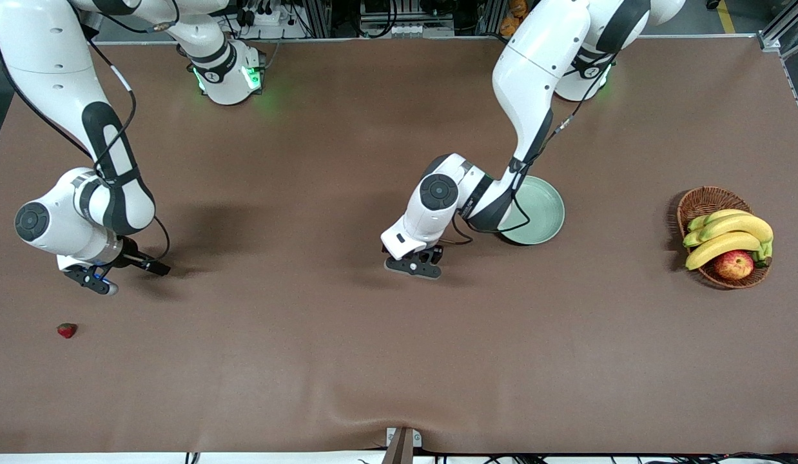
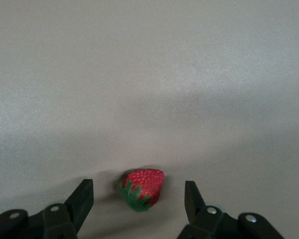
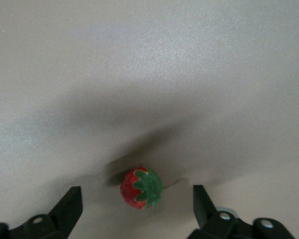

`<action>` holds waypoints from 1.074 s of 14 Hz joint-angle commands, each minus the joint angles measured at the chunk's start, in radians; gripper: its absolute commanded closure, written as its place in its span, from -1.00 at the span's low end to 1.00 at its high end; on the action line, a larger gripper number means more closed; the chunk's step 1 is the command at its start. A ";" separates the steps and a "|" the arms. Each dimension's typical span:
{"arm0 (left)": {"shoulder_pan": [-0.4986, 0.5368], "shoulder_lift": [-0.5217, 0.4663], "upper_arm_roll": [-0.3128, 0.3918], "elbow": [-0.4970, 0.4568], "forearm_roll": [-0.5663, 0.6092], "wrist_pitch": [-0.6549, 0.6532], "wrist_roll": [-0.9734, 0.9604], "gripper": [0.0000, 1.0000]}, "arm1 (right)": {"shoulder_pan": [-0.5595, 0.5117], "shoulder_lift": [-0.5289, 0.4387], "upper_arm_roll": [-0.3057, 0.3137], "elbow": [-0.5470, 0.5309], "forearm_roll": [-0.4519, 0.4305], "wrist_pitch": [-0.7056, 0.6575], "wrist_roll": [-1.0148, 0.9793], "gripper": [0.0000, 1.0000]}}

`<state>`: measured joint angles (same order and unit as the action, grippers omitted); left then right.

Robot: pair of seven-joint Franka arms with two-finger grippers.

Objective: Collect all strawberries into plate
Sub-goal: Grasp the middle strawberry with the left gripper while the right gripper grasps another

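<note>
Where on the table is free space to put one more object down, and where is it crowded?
Bare cloth lies between the plate and the wicker basket, and along the front edge between the loose strawberry and the basket. It is crowded under the left gripper beside the plate, and under the right gripper; each has a strawberry between open fingers.

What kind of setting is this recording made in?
Probably a robotics lab test bench: a table under a brown cover, aluminium framing and cables along its edge by the arm bases, and prop fruit such as a wicker basket of bananas.
</note>
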<state>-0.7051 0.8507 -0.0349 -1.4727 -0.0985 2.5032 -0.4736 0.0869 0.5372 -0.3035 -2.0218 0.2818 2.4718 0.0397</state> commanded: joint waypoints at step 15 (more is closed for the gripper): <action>-0.010 0.011 0.012 0.020 0.020 0.003 -0.011 0.59 | 0.011 -0.031 0.004 0.009 0.076 -0.022 -0.015 0.91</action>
<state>-0.7060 0.8626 -0.0348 -1.4691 -0.0972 2.5032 -0.4732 0.0892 0.5431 -0.2988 -2.0127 0.3337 2.4716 0.0399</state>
